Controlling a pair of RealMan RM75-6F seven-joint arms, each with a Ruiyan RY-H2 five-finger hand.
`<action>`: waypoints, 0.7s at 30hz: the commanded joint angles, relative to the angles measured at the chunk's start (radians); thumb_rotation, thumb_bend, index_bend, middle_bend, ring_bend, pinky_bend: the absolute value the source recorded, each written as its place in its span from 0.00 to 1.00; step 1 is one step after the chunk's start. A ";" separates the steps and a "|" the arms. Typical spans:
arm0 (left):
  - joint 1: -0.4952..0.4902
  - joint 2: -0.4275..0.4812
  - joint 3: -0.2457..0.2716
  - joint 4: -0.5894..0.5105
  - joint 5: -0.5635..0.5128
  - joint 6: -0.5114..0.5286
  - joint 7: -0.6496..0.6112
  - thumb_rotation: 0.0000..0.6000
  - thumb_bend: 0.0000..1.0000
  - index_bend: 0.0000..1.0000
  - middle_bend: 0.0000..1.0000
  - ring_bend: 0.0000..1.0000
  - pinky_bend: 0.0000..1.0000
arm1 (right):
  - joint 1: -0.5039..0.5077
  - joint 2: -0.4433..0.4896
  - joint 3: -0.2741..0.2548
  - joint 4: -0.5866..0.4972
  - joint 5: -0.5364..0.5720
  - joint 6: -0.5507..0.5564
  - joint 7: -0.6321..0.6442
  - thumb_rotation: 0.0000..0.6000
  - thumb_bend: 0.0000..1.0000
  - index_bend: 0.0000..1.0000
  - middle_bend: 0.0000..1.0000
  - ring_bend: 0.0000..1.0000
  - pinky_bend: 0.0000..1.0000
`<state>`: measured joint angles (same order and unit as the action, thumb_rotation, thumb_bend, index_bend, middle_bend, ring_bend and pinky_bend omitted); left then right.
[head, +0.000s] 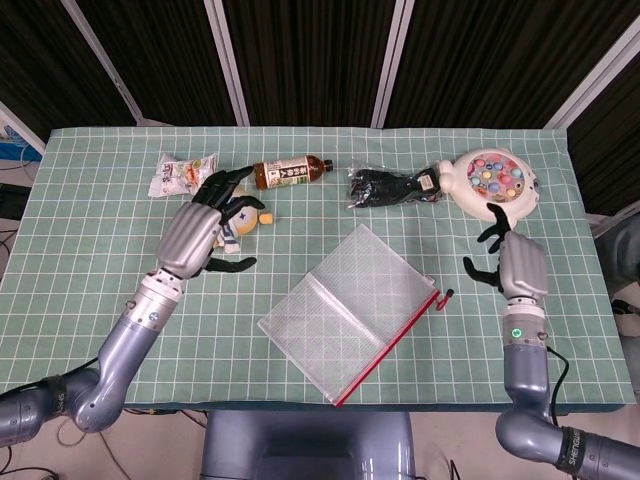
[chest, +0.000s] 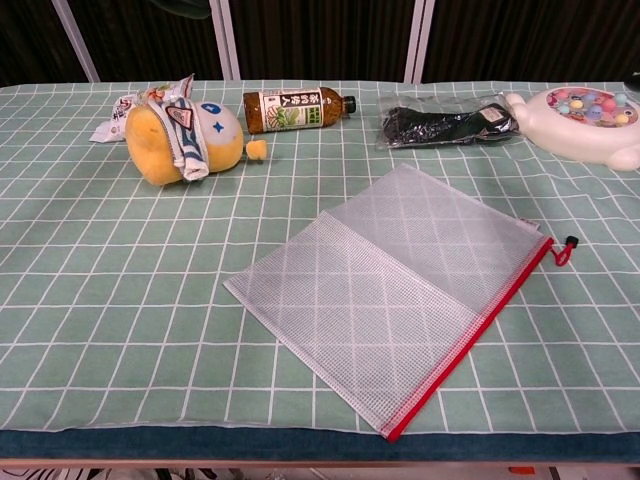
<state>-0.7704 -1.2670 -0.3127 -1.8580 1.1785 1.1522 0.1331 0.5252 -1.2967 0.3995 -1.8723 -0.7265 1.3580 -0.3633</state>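
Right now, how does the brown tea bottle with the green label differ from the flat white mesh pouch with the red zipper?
The brown tea bottle is rounded and lies on its side at the far edge; the white mesh pouch is flat and lies near the front edge. The bottle is dark and opaque, while the pouch is see-through and looks empty. The pouch covers far more cloth. Both rest on the green checked tablecloth, untouched by either hand.

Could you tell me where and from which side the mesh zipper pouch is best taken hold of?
Probably at the red zipper edge of the mesh zipper pouch, near the pull tab. The pouch lies flat, and that stiffer edge faces the right hand, whose open fingers could come in from the right.
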 joint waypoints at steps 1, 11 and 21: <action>0.052 0.044 0.048 -0.029 0.040 0.037 0.009 1.00 0.07 0.24 0.01 0.00 0.00 | -0.019 0.025 -0.023 -0.026 -0.032 -0.013 0.016 1.00 0.27 0.08 0.34 0.37 0.40; 0.282 0.186 0.259 -0.038 0.255 0.232 0.055 1.00 0.04 0.11 0.00 0.00 0.00 | -0.137 0.145 -0.196 -0.057 -0.329 -0.025 0.111 1.00 0.16 0.00 0.11 0.13 0.28; 0.539 0.212 0.413 0.118 0.342 0.429 -0.067 1.00 0.04 0.00 0.00 0.00 0.00 | -0.311 0.228 -0.381 0.114 -0.637 0.079 0.285 1.00 0.06 0.00 0.00 0.00 0.23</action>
<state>-0.2731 -1.0577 0.0709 -1.7878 1.4947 1.5385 0.0997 0.2555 -1.0890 0.0564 -1.8028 -1.3170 1.4014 -0.1212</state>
